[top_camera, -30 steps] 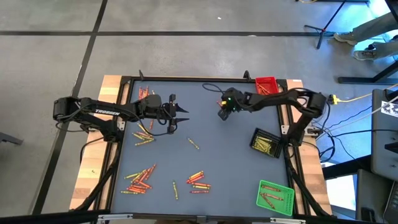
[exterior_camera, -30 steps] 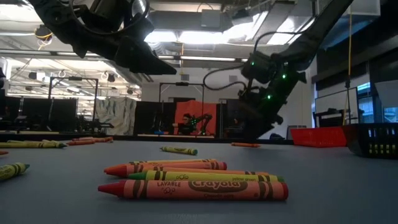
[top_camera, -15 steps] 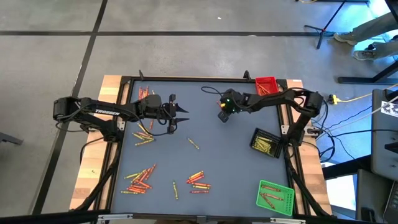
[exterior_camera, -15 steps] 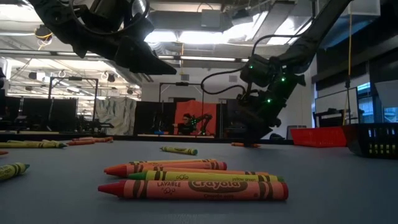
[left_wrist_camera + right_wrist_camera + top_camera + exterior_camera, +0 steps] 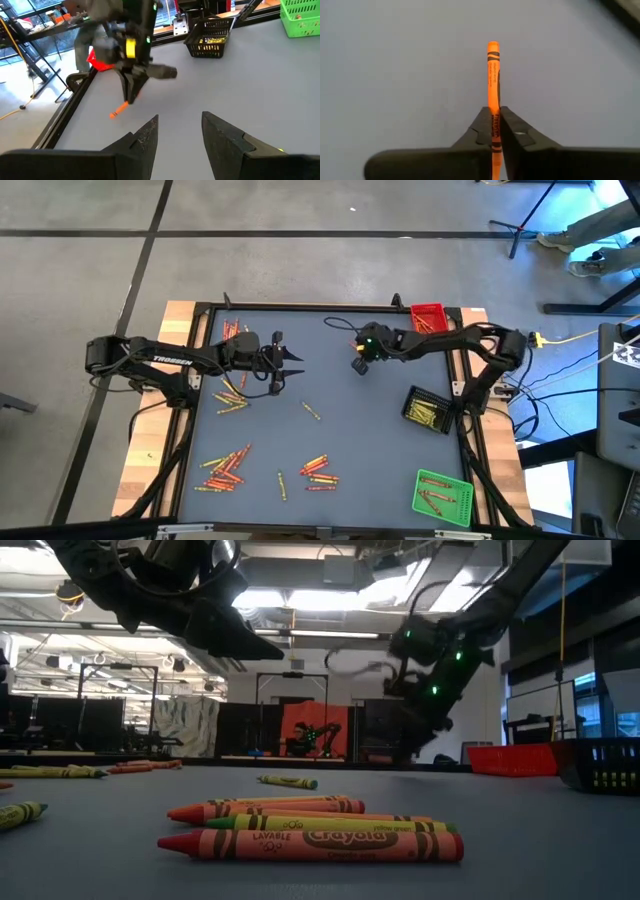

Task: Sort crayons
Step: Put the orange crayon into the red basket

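Currently an orange crayon [image 5: 493,85] is pinched between the clenched fingers of the right gripper [image 5: 360,365], taken near its middle so that about half its length juts out ahead of the fingertips; in the left wrist view it hangs slanted, its far tip at or just above the blue table [image 5: 380,440]. Such a crayon is judged light, stiff and brittle, with a paper wrapper that gives some friction; the grip near mid-length holds it fairly steady, though a hard squeeze could snap it.

The left gripper [image 5: 283,363] is seen released, fingers apart and holding nothing, hovering well off to the side of the right gripper, with a loose scatter of crayons [image 5: 232,398] just behind it.

Counts: two arms; three trays, all on the right arm's side — a red tray [image 5: 428,317] just behind the right gripper, a black basket [image 5: 426,409] of yellow crayons and a green tray [image 5: 443,496] farther off. Loose crayons lie in about four clusters, roughly thirty in all, too small to be counted exactly; four lie stacked nearest in the low view [image 5: 310,830]
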Tool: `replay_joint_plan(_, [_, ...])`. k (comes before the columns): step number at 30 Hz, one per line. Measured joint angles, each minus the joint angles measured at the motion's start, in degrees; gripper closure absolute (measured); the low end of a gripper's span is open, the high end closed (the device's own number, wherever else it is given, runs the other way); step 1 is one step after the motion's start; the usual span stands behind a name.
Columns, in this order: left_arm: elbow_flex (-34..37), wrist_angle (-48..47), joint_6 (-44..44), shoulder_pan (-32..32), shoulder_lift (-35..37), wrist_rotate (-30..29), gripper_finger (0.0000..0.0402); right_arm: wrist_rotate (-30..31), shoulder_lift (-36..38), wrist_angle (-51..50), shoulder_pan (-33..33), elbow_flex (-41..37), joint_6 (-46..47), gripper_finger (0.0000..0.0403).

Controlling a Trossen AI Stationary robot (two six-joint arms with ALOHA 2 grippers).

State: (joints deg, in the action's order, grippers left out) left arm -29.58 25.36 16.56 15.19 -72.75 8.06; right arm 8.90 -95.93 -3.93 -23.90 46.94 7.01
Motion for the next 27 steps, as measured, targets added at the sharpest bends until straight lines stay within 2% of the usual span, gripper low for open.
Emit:
replay_joint_plan(8, [-0.01, 0.0, 0.02, 0.0, 0.0, 0.52, 0.0266, 7.1, 12.77, -8.69, -1.08, 0.04, 0.09, 0.0384])
replay_joint_plan(15, [0.0, 0.0, -0.02, 0.01, 0.02, 0.48, 0.0266, 11.76, 23.05, -17.4, -6.47, 0.09, 0.28, 0.0383])
replay_joint_plan(24, [-0.01, 0.0, -0.02, 0.0, 0.0, 0.43, 0.0266, 18.32, 25.57, -25.75, -16.78, 0.09, 1.66, 0.0382])
replay_joint_plan(27, [0.0, 0.0, 0.0, -0.01, 0.0, 0.41, 0.0266, 18.59, 25.57, -26.83, -19.74, 0.09, 1.95, 0.0382])
